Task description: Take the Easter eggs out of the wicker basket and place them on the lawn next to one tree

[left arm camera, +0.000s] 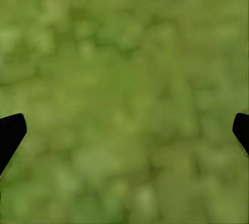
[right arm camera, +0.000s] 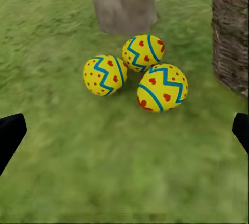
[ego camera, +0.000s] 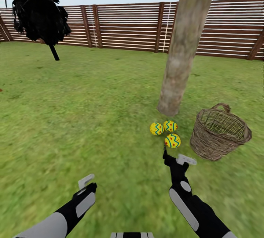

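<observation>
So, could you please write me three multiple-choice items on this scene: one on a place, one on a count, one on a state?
1. Where do the Easter eggs lie?
A. In the wicker basket
B. On the lawn by the tree trunk
C. By the fence

2. How many eggs show?
A. Two
B. Three
C. Four

3. How is the right gripper?
A. Open, holding nothing
B. Shut on an egg
C. Gripping the basket

Key: 1 B, they sit on the lawn at the foot of the tree trunk, beside the wicker basket. 2 B, three cluster together. 3 A, its fingertips stand wide apart.
</observation>
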Available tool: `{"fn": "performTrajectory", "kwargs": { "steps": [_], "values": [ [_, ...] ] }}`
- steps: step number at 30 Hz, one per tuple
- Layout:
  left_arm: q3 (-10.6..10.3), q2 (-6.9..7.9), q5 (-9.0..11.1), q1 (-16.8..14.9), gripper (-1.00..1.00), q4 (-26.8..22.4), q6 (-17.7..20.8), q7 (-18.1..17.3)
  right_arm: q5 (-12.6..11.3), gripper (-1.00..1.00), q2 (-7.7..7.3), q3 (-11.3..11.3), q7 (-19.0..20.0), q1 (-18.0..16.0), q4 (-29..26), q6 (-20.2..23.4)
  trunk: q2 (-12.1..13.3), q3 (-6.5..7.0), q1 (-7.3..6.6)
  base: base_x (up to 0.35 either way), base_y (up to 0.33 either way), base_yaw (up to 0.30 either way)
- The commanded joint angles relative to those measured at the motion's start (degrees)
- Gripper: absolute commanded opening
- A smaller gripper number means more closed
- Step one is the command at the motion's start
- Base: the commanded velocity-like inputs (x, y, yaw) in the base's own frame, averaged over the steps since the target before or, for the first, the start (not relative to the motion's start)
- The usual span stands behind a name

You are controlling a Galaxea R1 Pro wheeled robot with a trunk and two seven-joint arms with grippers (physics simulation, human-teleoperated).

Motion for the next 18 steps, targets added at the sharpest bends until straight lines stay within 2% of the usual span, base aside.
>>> {"fn": "performTrajectory", "kwargs": {
  "steps": [1,2,3,6,7,9,10,11,14,18],
  "values": [
    [-0.48,0.05,0.6,-0.05,1.0,0.59,-1.51,-0.12,-0.44,1.0,-0.1,0.25,-0.5,-0.01,1.2,-0.15,0.0,0.19,-0.04,0.0,0.0,0.0],
    [-0.5,0.08,0.59,-0.04,1.0,1.58,-3.31,-0.65,-0.22,1.0,-0.11,0.25,-0.82,0.07,3.46,0.21,0.01,0.41,-0.06,0.0,0.0,0.0],
    [-0.53,0.49,0.61,-0.02,1.0,2.98,-5.82,-1.37,0.09,1.0,-0.08,0.34,-1.41,0.45,8.15,0.32,0.02,0.63,-0.09,0.0,0.0,0.0],
    [-0.66,1.39,0.78,-0.05,1.0,3.83,-6.73,-2.06,0.23,1.0,-0.03,0.5,-1.95,2.28,11.16,0.21,0.06,1.29,-0.17,0.0,0.0,0.0],
    [-0.66,1.84,0.99,-0.02,1.0,5.78,-7.02,-5.72,1.33,1.0,0.05,0.61,-2.07,6.31,12.64,-0.17,0.08,1.51,-0.19,0.0,0.0,0.0],
    [-0.61,1.97,0.99,-0.02,1.0,8.56,-7.07,-10.75,3.52,1.0,0.07,0.71,-2.09,9.19,13.25,-2.01,0.1,1.96,-0.24,0.0,0.0,0.0],
    [-0.57,2.1,1.04,-0.02,1.0,11.1,-7.0,-16.94,5.87,1.0,0.07,0.75,-2.18,11.6,15.32,-6.09,0.12,2.18,-0.27,0.0,0.0,0.0],
    [-0.56,2.31,1.06,-0.02,1.0,12.35,-6.97,-19.54,6.55,1.0,0.09,0.77,-2.24,12.31,16.97,-8.66,0.13,2.4,-0.3,0.0,0.0,0.0],
    [-0.59,2.63,1.14,-0.03,1.0,14.5,-6.97,-22.54,7.31,1.0,0.24,0.98,-2.28,13.06,21.3,-13.52,0.17,3.16,-0.37,0.0,0.0,0.0],
    [-0.7,2.3,1.16,-0.02,1.0,20.71,-7.01,-24.58,8.16,1.0,1.26,1.25,-2.06,13.51,31.94,-23.37,0.22,4.33,-0.48,0.0,0.0,0.0]
  ]
}}
